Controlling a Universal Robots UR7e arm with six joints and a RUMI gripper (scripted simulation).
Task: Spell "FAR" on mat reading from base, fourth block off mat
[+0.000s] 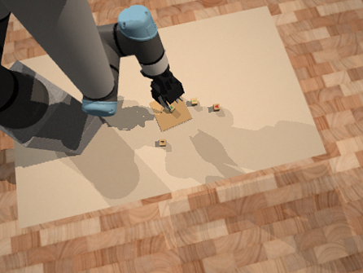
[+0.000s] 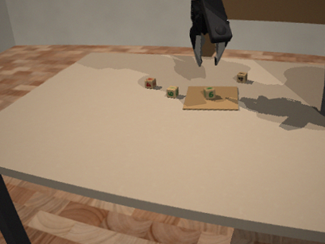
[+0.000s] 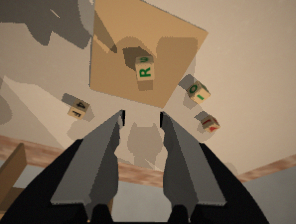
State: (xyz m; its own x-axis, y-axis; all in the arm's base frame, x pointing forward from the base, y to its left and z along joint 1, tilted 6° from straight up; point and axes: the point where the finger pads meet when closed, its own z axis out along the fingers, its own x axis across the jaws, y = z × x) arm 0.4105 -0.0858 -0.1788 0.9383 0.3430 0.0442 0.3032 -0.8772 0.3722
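My black two-jaw gripper (image 2: 209,62) hung in the air above the table, its grey fingers drawn partway in, parallel, with only bare gap between them; it grasped nothing. In the exterior view it sat well above the tan square mat (image 2: 224,104), behind it and a little to one side.

Directly below it, one small wooden cube with green markings (image 2: 209,92) stood on the mat, near the middle and slightly toward one edge. From the wrist camera I read a green "R" on one of its faces (image 3: 144,68), with another green mark on the face above it that I could not make out clearly. It was the only block on the mat.

Just off the mat's edge sat a second wooden cube with green characters (image 2: 172,92), resting on the beige table top (image 2: 92,146). Beyond that one, a little farther from the mat, lay a wooden cube with a red mark (image 2: 150,83). These two formed a loose line leading away from the mat. On the mat's opposite side, apart from the others, a wooden cube with a dark character (image 2: 242,77) stood alone; its letter was too small for me to read.

The grey arm with its pale blue joint cap (image 1: 137,23) reached over the table from above.
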